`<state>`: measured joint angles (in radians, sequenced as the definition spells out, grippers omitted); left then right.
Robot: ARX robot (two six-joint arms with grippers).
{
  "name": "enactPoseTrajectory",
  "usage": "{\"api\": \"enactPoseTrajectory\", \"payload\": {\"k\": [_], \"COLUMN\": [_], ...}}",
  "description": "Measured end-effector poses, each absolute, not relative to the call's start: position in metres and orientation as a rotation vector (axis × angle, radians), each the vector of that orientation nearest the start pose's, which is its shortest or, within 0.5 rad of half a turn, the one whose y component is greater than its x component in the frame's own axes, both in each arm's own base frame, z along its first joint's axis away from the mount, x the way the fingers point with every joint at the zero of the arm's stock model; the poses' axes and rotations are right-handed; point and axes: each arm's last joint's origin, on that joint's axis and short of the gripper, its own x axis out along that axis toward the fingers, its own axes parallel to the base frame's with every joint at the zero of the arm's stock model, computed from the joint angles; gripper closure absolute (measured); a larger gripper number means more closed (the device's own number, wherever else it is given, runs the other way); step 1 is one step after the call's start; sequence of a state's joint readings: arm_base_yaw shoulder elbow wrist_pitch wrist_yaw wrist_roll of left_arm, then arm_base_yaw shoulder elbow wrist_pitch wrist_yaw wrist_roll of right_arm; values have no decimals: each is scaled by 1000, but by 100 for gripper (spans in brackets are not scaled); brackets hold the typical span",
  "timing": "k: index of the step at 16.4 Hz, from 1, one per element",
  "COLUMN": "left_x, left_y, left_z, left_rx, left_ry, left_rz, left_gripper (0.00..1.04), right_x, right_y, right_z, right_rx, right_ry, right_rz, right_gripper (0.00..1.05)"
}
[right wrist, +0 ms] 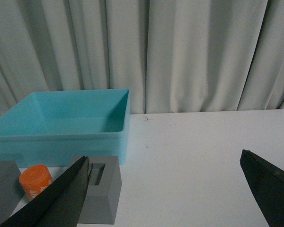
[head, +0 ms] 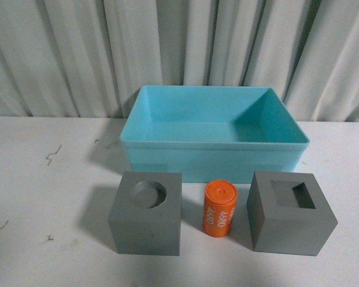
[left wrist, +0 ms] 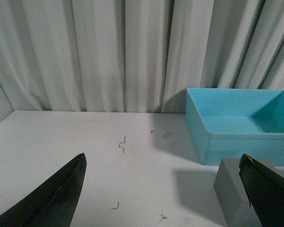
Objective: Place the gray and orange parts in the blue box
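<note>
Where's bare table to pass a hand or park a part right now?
Bare table lies left of the round-recess cube and blue box, and right of the square-recess cube. The box is empty inside. Crowded: narrow gaps either side of the orange cylinder, and between cubes and box.

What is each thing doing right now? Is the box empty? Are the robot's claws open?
Box: upright, empty.
Round-hole cube: on the table, outside the box, hole empty.
Square-hole cube: on the table, outside the box, hole empty.
Orange cylinder: standing upright between the cubes.
Left gripper: open, holding nothing.
Right gripper: open, holding nothing.
</note>
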<state>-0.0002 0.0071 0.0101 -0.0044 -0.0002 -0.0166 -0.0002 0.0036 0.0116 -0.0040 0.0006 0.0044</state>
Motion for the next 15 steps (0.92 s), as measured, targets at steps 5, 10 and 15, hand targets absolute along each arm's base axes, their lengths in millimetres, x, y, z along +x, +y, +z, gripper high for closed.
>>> {"api": "enactPoseTrajectory", "payload": {"k": [5,10,15], "left_x": [98,98,98], "left_y": [0,0,0], "left_z": [166,166,166], "left_rx": [-17,-17,-17], "left_ry": [1,1,1], "left_rz": [0,0,0], "left_gripper": [7,7,7], "right_x": [97,97,97], "right_y": [0,0,0], "right_z": [167,167,167], "right_rx": [4,5,5], "right_ry": [-4,-4,-4], "right_rz": [-1,0,-1], "right_gripper": [6,6,6]}}
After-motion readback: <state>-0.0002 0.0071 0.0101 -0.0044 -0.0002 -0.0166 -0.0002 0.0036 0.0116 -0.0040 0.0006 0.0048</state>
